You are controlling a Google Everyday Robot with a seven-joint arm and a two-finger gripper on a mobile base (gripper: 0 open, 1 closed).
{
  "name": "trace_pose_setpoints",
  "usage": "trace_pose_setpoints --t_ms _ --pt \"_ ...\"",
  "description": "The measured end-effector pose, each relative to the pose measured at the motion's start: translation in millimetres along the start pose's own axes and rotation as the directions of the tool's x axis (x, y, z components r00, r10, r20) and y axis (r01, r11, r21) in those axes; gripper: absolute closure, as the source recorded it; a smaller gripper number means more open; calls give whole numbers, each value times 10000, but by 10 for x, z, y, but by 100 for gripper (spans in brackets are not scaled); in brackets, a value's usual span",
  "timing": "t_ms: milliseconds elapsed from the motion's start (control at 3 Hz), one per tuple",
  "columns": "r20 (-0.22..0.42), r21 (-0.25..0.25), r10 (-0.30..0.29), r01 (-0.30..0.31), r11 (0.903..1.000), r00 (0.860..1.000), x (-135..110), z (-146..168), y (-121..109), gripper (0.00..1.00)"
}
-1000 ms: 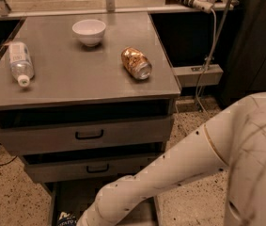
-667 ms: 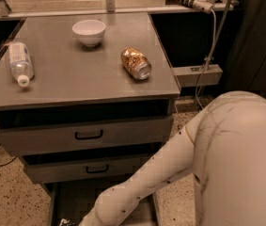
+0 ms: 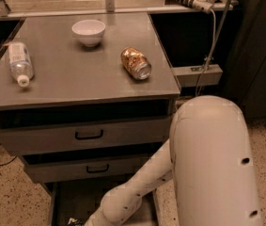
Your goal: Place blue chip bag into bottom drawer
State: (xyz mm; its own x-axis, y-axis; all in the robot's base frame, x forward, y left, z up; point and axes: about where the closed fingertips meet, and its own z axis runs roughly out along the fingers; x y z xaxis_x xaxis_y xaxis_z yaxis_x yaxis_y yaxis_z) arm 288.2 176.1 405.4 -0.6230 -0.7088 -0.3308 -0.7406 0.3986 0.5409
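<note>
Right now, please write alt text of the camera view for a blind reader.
A white robot arm reaches down toward the open bottom drawer of a gray cabinet; its gripper is out of frame below. On the cabinet top are a lying bottle, a white bowl and a lying gold can.

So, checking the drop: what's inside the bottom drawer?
The arm reaches into the bottom drawer; a sliver, probably the blue chip bag, shows. The gripper is below frame, unseen.

Arm (image 3: 123, 202) in bottom drawer (image 3: 53, 205) — hand below view's edge.
</note>
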Motion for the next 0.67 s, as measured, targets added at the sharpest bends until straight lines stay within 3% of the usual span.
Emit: trace_pose_setpoints --t_ms 667 --pt "128 -41 717 -716 9974 9973 137 277 -550 100"
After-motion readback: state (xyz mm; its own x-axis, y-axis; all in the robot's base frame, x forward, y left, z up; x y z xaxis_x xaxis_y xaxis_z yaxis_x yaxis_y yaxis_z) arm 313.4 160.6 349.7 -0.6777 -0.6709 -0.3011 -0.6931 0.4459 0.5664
